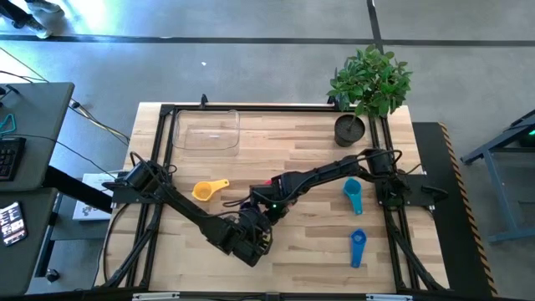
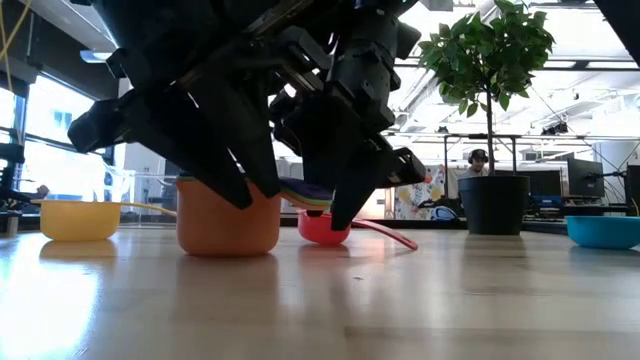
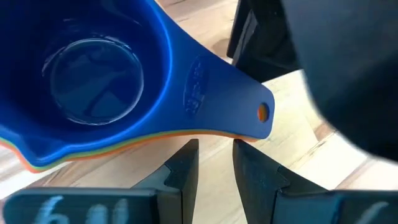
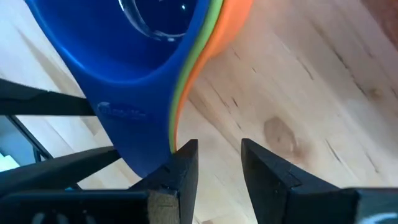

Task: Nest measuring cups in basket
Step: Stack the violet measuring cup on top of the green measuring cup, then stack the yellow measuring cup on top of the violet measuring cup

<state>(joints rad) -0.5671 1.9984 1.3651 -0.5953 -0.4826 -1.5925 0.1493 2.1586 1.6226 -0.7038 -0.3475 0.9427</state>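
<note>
Nested stack of measuring cups [image 3: 93, 81], blue over green and orange: centre-near table, between both grippers. Light, rigid, slick plastic; take by stacked handles. Left gripper [image 3: 214, 165] and right gripper [image 4: 217, 163] slightly parted, empty.

Seven measuring cups are counted: four lie singly, namely a yellow cup [image 1: 209, 190] left of centre, a red cup [image 2: 323, 229] at the middle, a teal cup [image 1: 353, 195] right of centre and a small blue cup [image 1: 358, 247] at the lower right. Three are stacked at the middle: a large blue cup [image 3: 93, 74], a green cup [image 4: 200, 43] and an orange cup [image 2: 228, 215]. One basket [image 1: 205, 130] is seen at the upper left, one dark pot [image 1: 349, 130] and one plant [image 1: 372, 79] at the upper right, and two arms are counted, a left arm [image 1: 184, 209] and a right arm [image 1: 334, 171].
</note>
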